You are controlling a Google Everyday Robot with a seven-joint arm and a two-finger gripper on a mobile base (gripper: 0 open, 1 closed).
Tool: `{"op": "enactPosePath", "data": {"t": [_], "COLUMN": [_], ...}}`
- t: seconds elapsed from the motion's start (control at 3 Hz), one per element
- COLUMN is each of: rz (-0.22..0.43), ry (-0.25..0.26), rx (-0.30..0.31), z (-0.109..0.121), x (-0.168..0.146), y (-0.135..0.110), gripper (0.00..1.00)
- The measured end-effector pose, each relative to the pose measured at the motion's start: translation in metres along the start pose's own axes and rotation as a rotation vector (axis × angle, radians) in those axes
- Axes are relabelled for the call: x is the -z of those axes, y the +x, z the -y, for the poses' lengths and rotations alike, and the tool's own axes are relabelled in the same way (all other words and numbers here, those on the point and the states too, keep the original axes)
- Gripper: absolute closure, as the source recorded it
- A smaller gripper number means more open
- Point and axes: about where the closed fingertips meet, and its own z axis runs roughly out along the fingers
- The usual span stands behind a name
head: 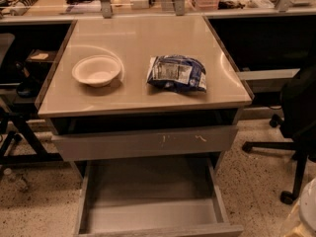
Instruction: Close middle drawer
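I see the middle drawer (158, 229) pulled far out at the bottom of view, below the scratched taller front (123, 143); it is wide, shallow and grey, and its flat floor shows bare. The gripper (307, 209) is only a pale rounded shape at the lower right edge, right of that drawer and apart from it; I cannot tell how it is set. On the tabletop (138, 33) a white bowl (97, 70) sits beside a blue snack bag (177, 74).
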Motion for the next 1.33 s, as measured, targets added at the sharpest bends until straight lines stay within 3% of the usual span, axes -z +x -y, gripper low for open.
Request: {"op": "enactPosePath", "data": {"t": [0.67, 1.0, 1.33], "rz": [0.006, 0.024, 0.066], "ry": [-0.019, -0.070, -0.076], "rx": [-0.010, -0.024, -0.033], "z": [-0.001, 0.000, 0.011], "x": [-0.015, -0.064, -0.108], "y": [0.002, 0.000, -0.010], "gripper": [1.00, 1.00, 1.00]}}
